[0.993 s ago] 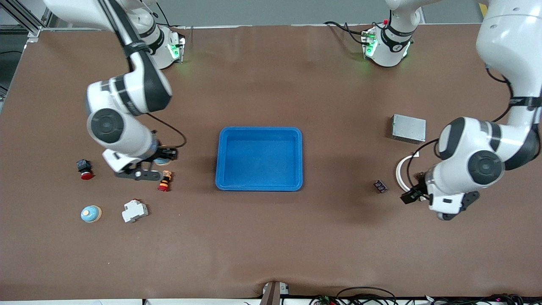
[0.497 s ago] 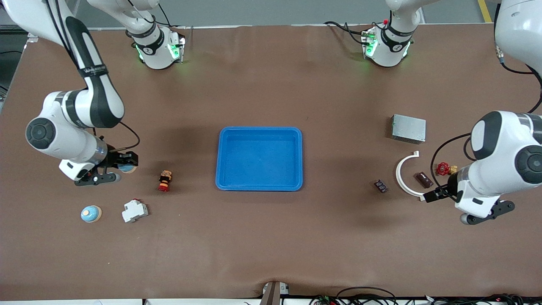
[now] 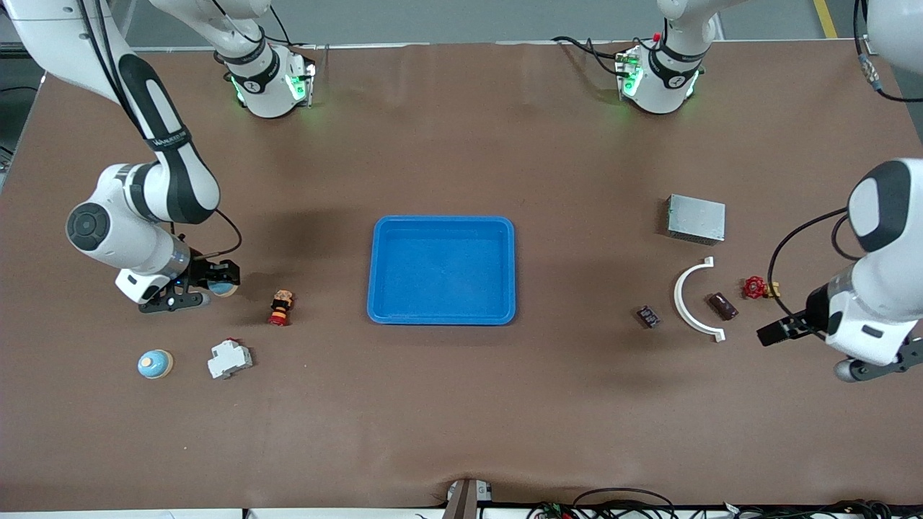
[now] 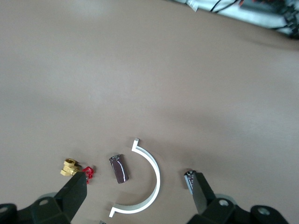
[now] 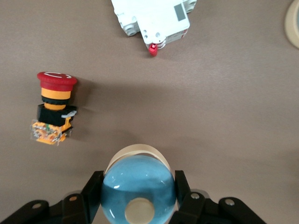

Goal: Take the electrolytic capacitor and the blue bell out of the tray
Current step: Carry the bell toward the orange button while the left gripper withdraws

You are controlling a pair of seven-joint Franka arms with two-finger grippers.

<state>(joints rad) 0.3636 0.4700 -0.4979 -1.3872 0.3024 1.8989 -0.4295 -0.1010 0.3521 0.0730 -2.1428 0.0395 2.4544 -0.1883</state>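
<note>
My right gripper [image 3: 216, 282] [image 5: 138, 189] is shut on a blue dome bell [image 3: 223, 287] [image 5: 138, 172], held over the table next to a red push button [image 3: 280, 307]. A second blue bell [image 3: 154, 364] rests on the table near the right arm's end. The capacitor [image 3: 722, 305] [image 4: 118, 168], a dark brown cylinder, lies inside the curve of a white arc piece [image 3: 689, 306] [image 4: 152, 184]. My left gripper [image 3: 773, 334] [image 4: 138, 186] hangs open above the table near the capacitor, toward the left arm's end, with nothing between its fingers.
A blue tray [image 3: 441, 317] sits mid-table. A white circuit breaker [image 3: 229, 358] [image 5: 154, 18] lies beside the second bell. Near the capacitor are a red-handled brass valve [image 3: 755, 287] [image 4: 74, 169], a small dark chip [image 3: 647, 316] and a grey metal box [image 3: 695, 218].
The right arm carried the bell away from the tray toward its end of the table. The left arm drew back toward its end, uncovering the capacitor and the valve.
</note>
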